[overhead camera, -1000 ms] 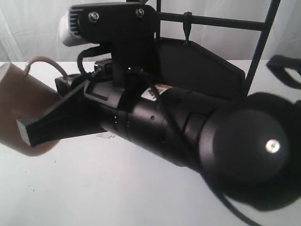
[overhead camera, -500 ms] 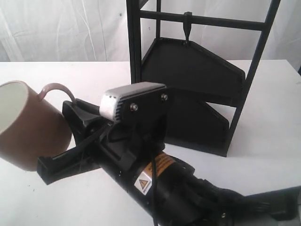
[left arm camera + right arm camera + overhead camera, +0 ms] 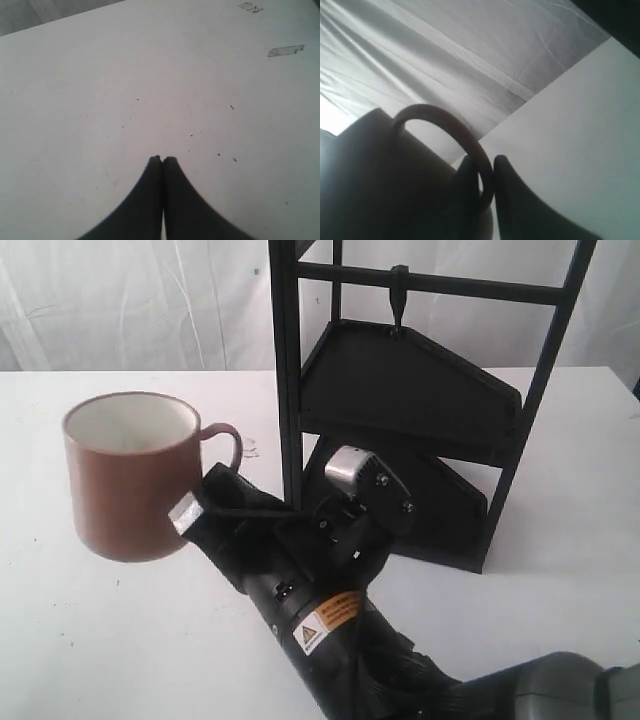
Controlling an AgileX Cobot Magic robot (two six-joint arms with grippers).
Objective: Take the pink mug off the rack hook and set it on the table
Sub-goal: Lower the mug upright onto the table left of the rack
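Off the peg and on its way down: one pink mug (image 3: 128,480), upright above the white counter (image 3: 90,640), mouth up, just left of the black rack (image 3: 287,360). Still held in the air, base clear of the counter; placing not yet done. Right gripper (image 3: 485,165) pinching the mug's thin loop handle (image 3: 422,110) between two dark fingers (image 3: 520,200), a grip suited to keeping the body level and steady for the set-down; reaches in low from the rack side in the exterior view. One rack hook (image 3: 398,302) on the top crossbar, bare, pointing down above the upper of two angular shelves (image 3: 400,380). Left gripper (image 3: 162,159) pressed together on nothing, hanging over a bare stretch of counter, apparently parked clear of the work. Two scraps of clear tape (image 3: 285,50) lying flat on the counter ahead of it. Tally: one mug, one hook, two shelves, two grippers, only one busy. Next, by the look of it: lower the mug to the counter, still gripped.
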